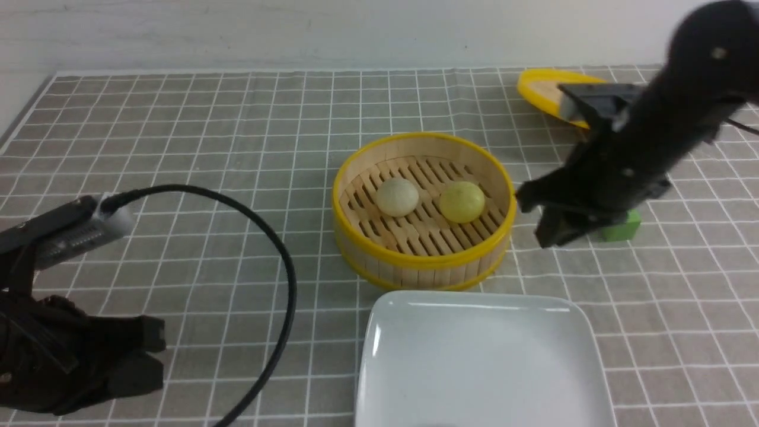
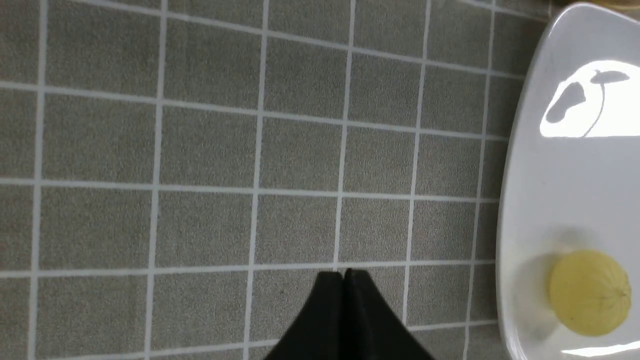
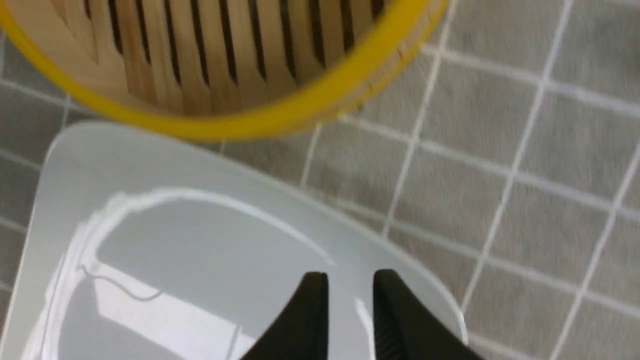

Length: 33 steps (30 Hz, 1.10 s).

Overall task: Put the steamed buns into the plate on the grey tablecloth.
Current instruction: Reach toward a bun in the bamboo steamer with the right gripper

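Note:
A pale bun (image 1: pixel 397 197) and a yellow bun (image 1: pixel 462 201) sit side by side in the round bamboo steamer (image 1: pixel 422 261) on the grey tablecloth (image 1: pixel 207 148). The white square plate (image 1: pixel 480 362) lies just in front of the steamer, and the part visible in the front view is bare. In the left wrist view a yellow bun (image 2: pixel 590 292) lies on the plate (image 2: pixel 525 200) near its rim. My left gripper (image 1: pixel 155 353) (image 2: pixel 343 274) is shut and empty, low at the near left. My right gripper (image 1: pixel 542 216) (image 3: pixel 350 277) is slightly open and empty, right of the steamer, over the plate's corner (image 3: pixel 200 165).
A green cube (image 1: pixel 622 228) sits behind my right gripper. The flat yellow-rimmed lid (image 1: pixel 551 89) lies at the far right, partly hidden by the right arm. A black cable (image 1: pixel 278 261) loops over the cloth from my left arm. The steamer's rim (image 3: pixel 300 110) shows close in the right wrist view.

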Each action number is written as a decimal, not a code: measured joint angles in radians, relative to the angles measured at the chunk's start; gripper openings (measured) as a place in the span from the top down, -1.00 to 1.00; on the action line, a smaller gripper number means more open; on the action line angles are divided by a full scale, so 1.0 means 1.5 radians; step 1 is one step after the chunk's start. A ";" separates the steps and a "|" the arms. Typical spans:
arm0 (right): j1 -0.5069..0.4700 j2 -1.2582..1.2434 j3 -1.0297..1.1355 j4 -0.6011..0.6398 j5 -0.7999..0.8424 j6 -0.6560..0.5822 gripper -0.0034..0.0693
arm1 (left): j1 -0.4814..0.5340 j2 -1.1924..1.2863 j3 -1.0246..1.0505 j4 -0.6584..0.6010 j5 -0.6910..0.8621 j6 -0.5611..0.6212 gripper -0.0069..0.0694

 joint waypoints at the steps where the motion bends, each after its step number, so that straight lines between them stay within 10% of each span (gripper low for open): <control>1: 0.005 0.006 -0.009 -0.007 0.006 0.004 0.37 | 0.000 0.000 0.000 0.000 -0.001 0.000 0.81; 12: 0.041 0.332 -0.513 -0.100 0.138 0.050 -0.15 | 0.000 0.000 0.000 -0.001 -0.017 -0.018 0.72; 23: 0.042 0.413 -0.564 -0.106 0.147 0.072 -0.12 | 0.000 0.000 0.000 -0.001 -0.026 -0.018 0.67; 33: 0.042 0.413 -0.566 -0.106 0.146 0.071 0.80 | 0.000 0.000 0.000 -0.001 -0.034 -0.018 0.63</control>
